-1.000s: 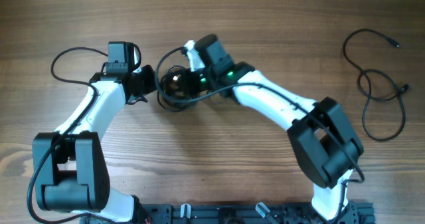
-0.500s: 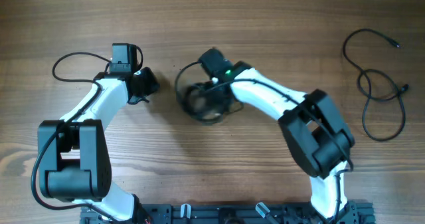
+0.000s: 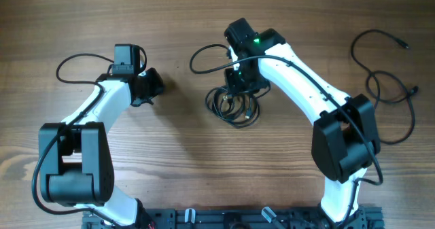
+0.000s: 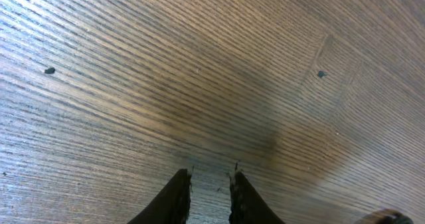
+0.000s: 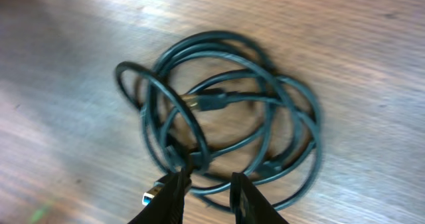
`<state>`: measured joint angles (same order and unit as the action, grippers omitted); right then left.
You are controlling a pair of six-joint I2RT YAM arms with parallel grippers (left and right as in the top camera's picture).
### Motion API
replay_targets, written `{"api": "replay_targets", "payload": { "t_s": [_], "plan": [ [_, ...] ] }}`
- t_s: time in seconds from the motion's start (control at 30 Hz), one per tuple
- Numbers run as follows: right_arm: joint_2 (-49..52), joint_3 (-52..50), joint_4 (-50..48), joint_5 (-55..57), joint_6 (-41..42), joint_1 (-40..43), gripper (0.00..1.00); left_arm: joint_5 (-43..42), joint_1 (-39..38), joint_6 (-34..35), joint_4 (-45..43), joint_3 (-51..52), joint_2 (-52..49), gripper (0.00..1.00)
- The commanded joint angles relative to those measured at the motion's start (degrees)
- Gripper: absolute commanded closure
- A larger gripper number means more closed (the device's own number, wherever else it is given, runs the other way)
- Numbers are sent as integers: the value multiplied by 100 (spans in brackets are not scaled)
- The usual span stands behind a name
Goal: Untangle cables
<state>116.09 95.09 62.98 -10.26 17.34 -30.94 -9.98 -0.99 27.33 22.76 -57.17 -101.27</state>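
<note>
Well, the right arm arches over the table (image 3: 204,174), its right gripper (image 5: 210,177) pointed down, fingers slightly parted just above the coiled cables (image 3: 234,107) lying there, while the left gripper (image 4: 210,175), narrowly parted and empty, hovers low, apart from them.

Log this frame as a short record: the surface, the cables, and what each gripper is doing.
surface: wooden table
tangled cables: coiled bundle lying flat near the table's middle
separate cable: loose cable on the far right, apart from the bundle
left gripper: jaws slightly apart, nothing between them, over bare wood
right gripper: jaws slightly apart over the bundle's edge, one strand at a fingertip, no clear grip
untangling: not done
</note>
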Motion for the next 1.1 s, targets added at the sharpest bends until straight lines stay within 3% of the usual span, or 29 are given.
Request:
{"api": "replay_targets", "payload": {
  "t_s": [0.0, 0.13, 0.23, 0.3, 0.4, 0.5, 0.63, 0.77, 1.07],
  "plan": [
    [-83, 52, 48, 286, 90, -361, 73, -72, 44, 13, -48, 15, -37, 77],
    [-83, 52, -74, 542, 216, -573, 72, -74, 44, 13, -66, 15, -37, 77],
    [-83, 52, -138, 1480, 391, -575, 62, -96, 44, 13, -68, 15, -37, 77],
    [-83, 55, -251, 1080, 352, -575, 60, -114, 42, 13, -74, 15, -37, 77],
    [-81, 46, -678, -774, -197, -750, 69, -114, 44, 13, -92, 15, -37, 77],
    [-81, 15, -782, -691, -138, -1128, 68, -114, 42, 13, -90, 15, -37, 77],
    [-81, -389, -1335, 402, 697, -1600, 61, -114, 42, 13, -90, 15, -37, 76],
    [-74, -997, -2022, 1147, 1443, -1668, 61, -114, 44, 13, -90, 15, -37, 76],
    [-4, -1589, -3261, 1956, 1436, -1668, 62, -114, 42, 13, -92, 15, -37, 76]
  ]
}}
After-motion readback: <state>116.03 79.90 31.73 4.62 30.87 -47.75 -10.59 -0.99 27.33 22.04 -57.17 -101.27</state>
